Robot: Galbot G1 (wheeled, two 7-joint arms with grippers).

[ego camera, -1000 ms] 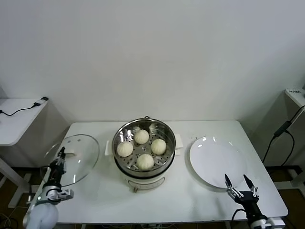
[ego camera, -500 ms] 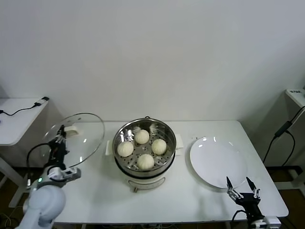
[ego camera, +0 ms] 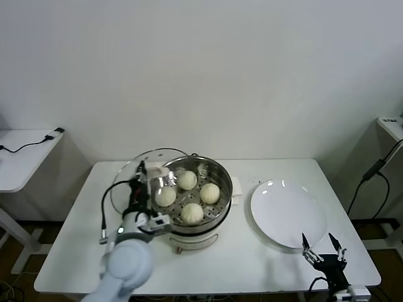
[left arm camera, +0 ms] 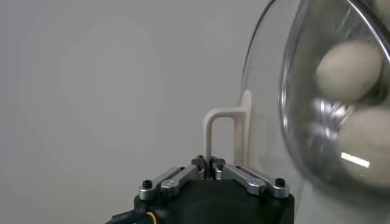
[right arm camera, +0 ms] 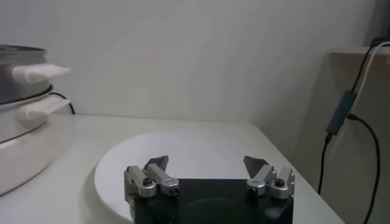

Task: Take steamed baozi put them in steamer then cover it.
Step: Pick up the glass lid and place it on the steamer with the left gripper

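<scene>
Left pincer (left arm camera: pixel 210 172) closed on the cream handle (left arm camera: pixel 226 137) of the lid (ego camera: pixel 135 182), jaws pinched together at the handle's foot. Lid held roughly level, just beside the steamer (ego camera: pixel 191 189) on its left, rim overlapping the steamer's left wall in the head view. In the left wrist view, lid (left arm camera: pixel 268 97) seen edge-on, with buns showing through the glass beyond it. Left arm reaching in over the white surface (ego camera: pixel 239 251), its dark cable looped beside it.

Steamer at mid-surface on a white pot base (ego camera: pixel 189 238), uncovered. Four buns (ego camera: pixel 187 180) inside on the perforated floor: one at the back, one left (ego camera: pixel 165 196), one right (ego camera: pixel 210 192), one front (ego camera: pixel 192 213), close together but not stacked.

Right pincer (ego camera: pixel 322 247) low at the surface's front right corner, jaws spread wide, holding nothing. White plate (ego camera: pixel 288 214) just beyond it, bare, to the right of the steamer and apart from it. In the right wrist view, right pincer (right arm camera: pixel 209 170) in front of the plate (right arm camera: pixel 183 159), steamer handles (right arm camera: pixel 39 73) at the edge of that view.

Side table (ego camera: pixel 25 157) further left, with a black cable lying on it.
</scene>
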